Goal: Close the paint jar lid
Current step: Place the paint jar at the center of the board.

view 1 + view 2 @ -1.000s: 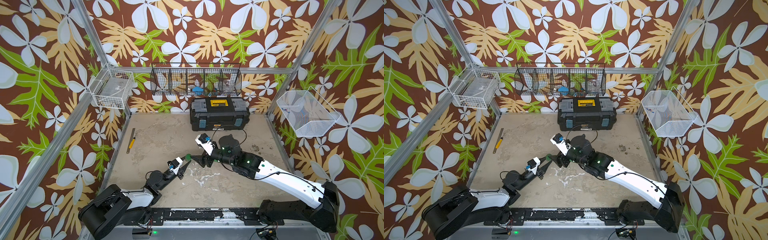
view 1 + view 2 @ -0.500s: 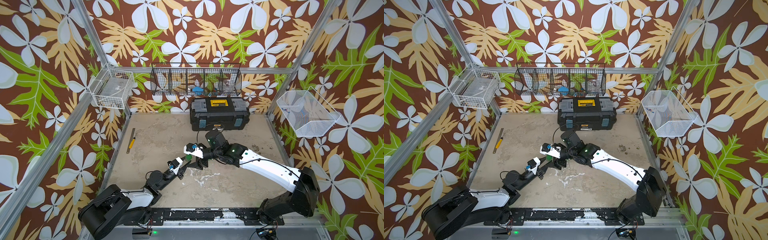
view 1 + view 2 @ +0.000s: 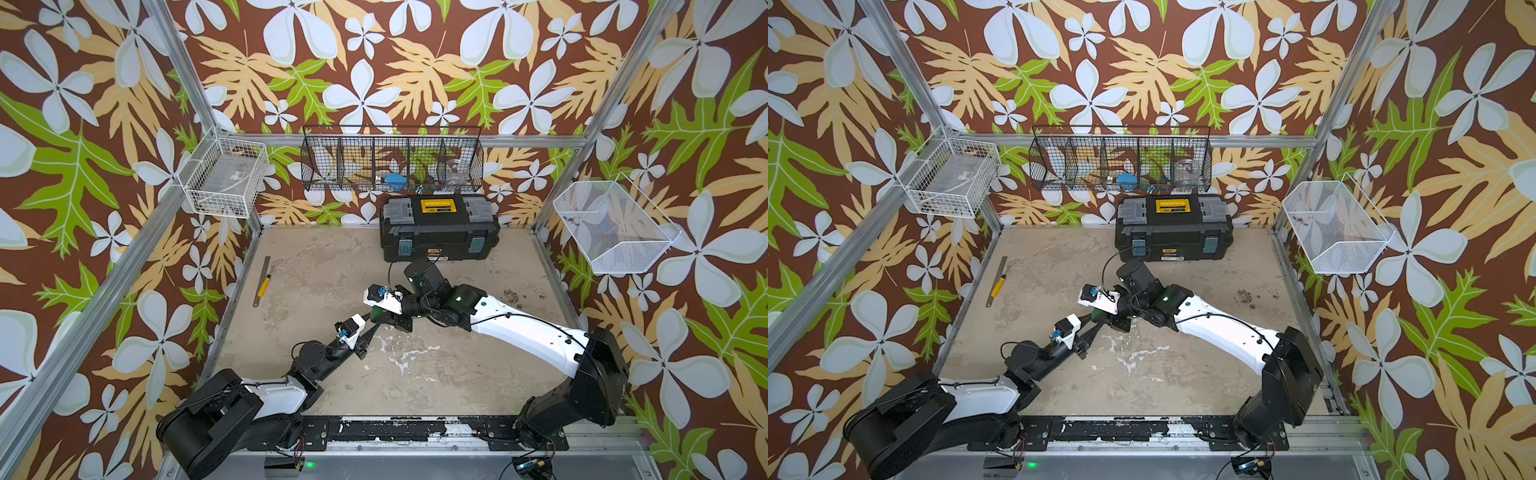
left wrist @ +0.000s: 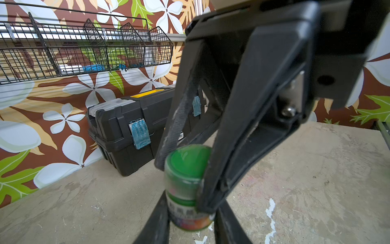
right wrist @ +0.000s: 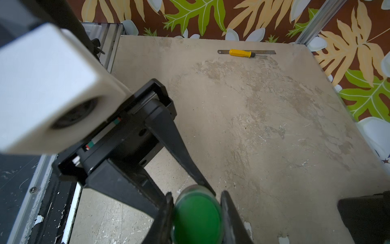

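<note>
The jar (image 4: 187, 211) was over the middle of the table (image 3: 478, 374), pinched low by the left claw (image 4: 190, 224). The right claw (image 5: 197, 211) was clamped narrow on the lid (image 5: 197, 219), which sat on the jar's mouth. The step looked like screwing down: best to turn the lid level about the jar's axis, with the left grip firm, and stop once snug

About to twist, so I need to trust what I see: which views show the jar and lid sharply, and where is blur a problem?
Left wrist view: jar and lid soft, too near the lens; toolbox behind crisp. Right wrist view: lid a smeared green disc; far screwdriver sharp. Both top views: evenly lit, but the jar is only a tiny green speck.
</note>
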`<state>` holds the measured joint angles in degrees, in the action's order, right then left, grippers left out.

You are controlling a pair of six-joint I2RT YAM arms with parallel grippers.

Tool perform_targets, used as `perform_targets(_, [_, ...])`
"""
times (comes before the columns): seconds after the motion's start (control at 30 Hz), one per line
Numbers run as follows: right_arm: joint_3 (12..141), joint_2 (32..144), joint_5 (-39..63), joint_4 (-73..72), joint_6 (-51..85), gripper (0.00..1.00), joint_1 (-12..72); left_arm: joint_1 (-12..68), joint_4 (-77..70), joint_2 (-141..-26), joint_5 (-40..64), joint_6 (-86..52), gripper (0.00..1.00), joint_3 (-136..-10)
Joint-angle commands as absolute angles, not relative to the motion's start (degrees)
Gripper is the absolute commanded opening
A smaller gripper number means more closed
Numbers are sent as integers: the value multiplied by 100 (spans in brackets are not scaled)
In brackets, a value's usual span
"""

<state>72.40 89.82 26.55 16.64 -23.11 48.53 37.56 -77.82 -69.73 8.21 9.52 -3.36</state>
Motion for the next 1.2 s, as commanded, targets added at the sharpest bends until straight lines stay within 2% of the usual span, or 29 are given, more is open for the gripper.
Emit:
perform_targets(0.0, [7158,8891,2077,1416,-1776,3,4801,3753,-7928,-6968,795,952,46,-358])
perform_targets(0.1, [6883,8768,1392,913,-924,5,4561,3753,-7928,-6970,640,933,66,-352])
perform_targets(0.17, [6648,8770,851,560,-289,5,4332,3752,-7932,-6943,512,917,75,-334])
perform_targets(0.3, [6290,9071,89,146,529,5,4009,3750,-7944,-6902,284,883,84,-304])
perform_targets(0.5, [6096,9766,-473,-351,790,6,3947,3753,-7945,-6864,207,888,90,-281])
perform_targets(1.0, [5803,10770,-313,-893,1296,15,3942,3753,-7929,-6820,0,923,94,-255])
perform_targets(1.1, [5784,10834,-214,-900,1335,23,3948,3753,-7928,-6818,-24,923,94,-251])
perform_targets(1.17, [5783,10842,-149,-865,1337,37,3951,3752,-7921,-6820,-53,923,94,-246])
